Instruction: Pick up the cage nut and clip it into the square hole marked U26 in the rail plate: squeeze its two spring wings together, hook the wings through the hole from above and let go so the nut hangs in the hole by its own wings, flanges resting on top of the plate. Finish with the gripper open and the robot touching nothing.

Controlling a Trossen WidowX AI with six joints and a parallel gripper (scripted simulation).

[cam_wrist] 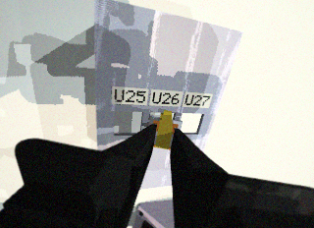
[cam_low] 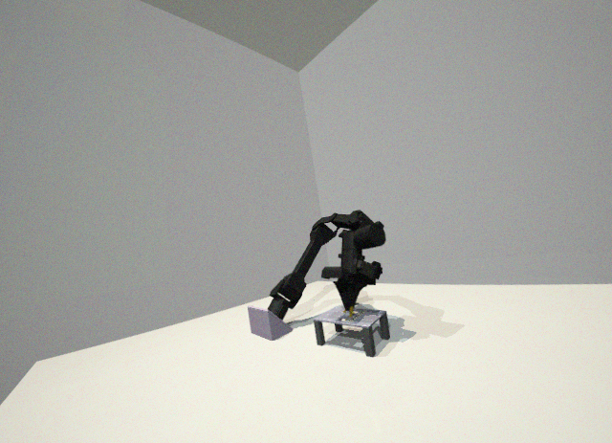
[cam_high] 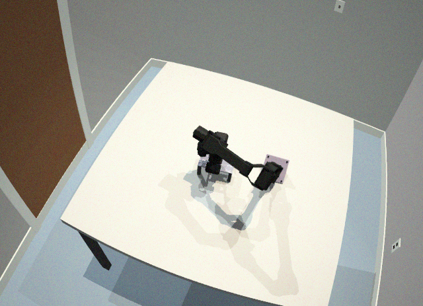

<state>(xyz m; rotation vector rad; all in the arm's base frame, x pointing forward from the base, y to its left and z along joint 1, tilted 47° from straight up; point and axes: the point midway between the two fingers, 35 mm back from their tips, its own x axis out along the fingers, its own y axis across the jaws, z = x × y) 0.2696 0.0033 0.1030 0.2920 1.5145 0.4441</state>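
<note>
One cage nut, upright, long axis vertical
</note>
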